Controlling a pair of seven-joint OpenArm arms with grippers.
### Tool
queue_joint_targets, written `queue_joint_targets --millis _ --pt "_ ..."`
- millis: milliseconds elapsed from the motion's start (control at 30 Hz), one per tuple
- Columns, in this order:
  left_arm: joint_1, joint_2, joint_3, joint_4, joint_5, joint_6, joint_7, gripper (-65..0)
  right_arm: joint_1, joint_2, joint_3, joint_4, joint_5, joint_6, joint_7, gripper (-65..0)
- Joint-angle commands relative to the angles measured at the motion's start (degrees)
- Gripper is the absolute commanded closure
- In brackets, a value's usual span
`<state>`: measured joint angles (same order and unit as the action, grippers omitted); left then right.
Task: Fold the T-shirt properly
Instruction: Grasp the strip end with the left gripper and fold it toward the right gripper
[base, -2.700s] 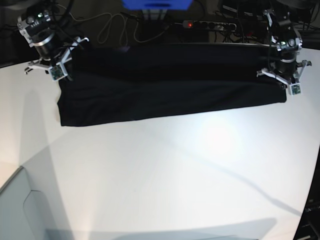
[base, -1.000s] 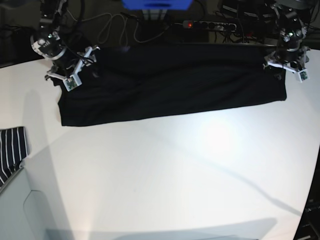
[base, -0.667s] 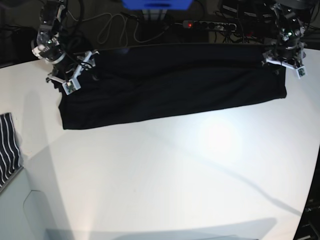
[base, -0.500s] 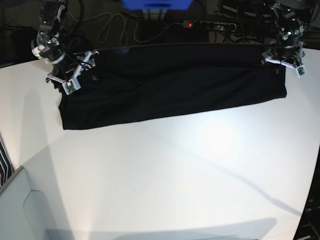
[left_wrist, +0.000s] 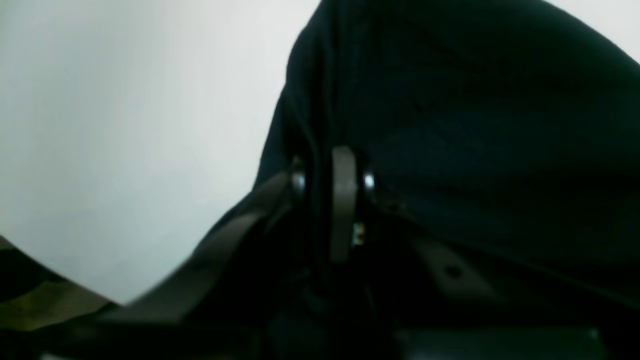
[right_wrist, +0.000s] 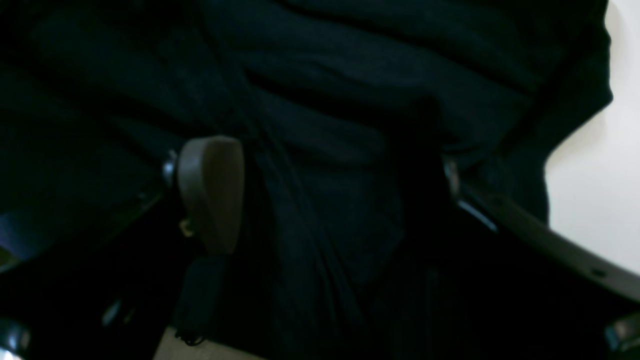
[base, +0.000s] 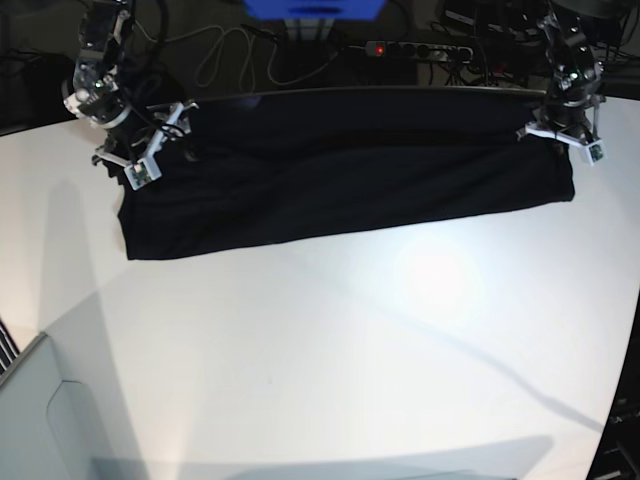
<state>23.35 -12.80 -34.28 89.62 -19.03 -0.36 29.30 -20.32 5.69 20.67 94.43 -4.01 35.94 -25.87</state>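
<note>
Left wrist view: left end effector (left_wrist: 320, 182) just pinched T-shirt (base: 340, 180) edge, was spread a sec ago. Right end effector (right_wrist: 325, 190) spread over cloth. Shirt lies along surface (base: 350, 360) far edge; lift prob next.

The big soft cotton T-shirt (base: 345, 185) is black all over, with no picture or print showing on the side we can see. The flat smooth table (base: 330, 360) under it is white, with pale grey shadows across it. The right metal gripper (base: 148, 150) is black and silver with small white parts, and its finger pads (right_wrist: 210, 192) look grey-brown up close. The left metal gripper (base: 567, 140) is black and silver with white bits too. At the back, a long black power strip (base: 420, 48) has a tiny red light, and a boxy blue plastic thing (base: 312, 9) sits at the top.
</note>
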Motion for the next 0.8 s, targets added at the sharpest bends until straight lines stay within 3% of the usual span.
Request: queue_joint_targets --millis 0,233,400,767 --pt "0.6 -0.4 -0.3 2.5 0.3 0.2 -0.2 0.0 0.0 0.4 0.2 0.5 -0.2 1.3 -0.6 -46.9" --pt "3.9 4.3 0.3 21.5 0.3 0.2 0.0 0.0 0.0 0.4 0.2 0.8 -0.2 1.3 -0.6 -46.9" --pt "4.6 7.2 4.0 26.0 0.9 0.2 0.0 0.0 0.0 0.4 0.2 0.8 -0.2 1.3 -0.6 -46.9" --pt "6.4 7.7 27.0 26.5 0.9 0.8 -0.4 0.0 0.0 0.4 0.2 0.8 -0.2 1.3 -0.6 -46.9"
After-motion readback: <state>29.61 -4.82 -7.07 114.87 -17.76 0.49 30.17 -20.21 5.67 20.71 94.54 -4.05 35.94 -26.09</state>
